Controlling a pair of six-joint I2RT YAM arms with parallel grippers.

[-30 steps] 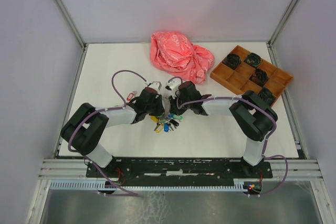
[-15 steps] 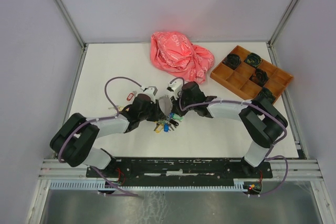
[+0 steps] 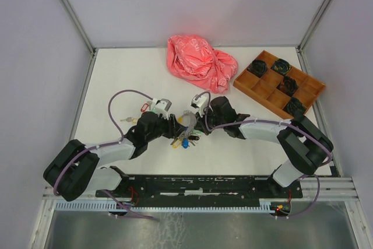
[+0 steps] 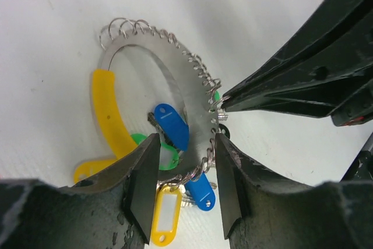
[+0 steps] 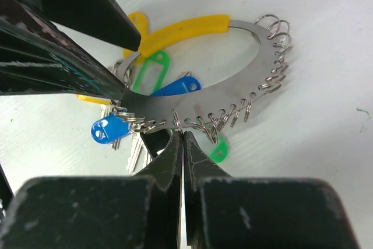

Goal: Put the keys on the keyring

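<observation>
- Top external view: both arms are bent inward over the white counter (image 3: pixel 116 80). The left hand (image 3: pixel 176 125) and right hand (image 3: pixel 196 122) are set tip to tip near its middle.
- The keyring (image 4: pixel 197 122) is found between the two hands. It is a flat silver band, partly covered by a yellow sleeve (image 4: pixel 108 115).
- Whether the keyring is lifted off the counter cannot be told.
- The left hand's fingers are held apart, roughly half spread. The silver band passes through the gap between them, and no clamping contact can be made out.
- The right hand's fingertips are pressed fully together on a single wire loop (image 5: pixel 175 121), one of a row strung along the keyring's outer rim.
- The keys (image 4: pixel 201 190) are bunched at the part of the keyring nearest the left hand. Blue, green and yellow tags are seen among them.
- One loose key with a red tag (image 3: pixel 144 107) is seen lying apart on the counter, left of the left hand.
- A crumpled pink plastic bag (image 3: pixel 201 62) is seen at the far edge, and a wooden compartment tray (image 3: pixel 274 88) at the far right.
</observation>
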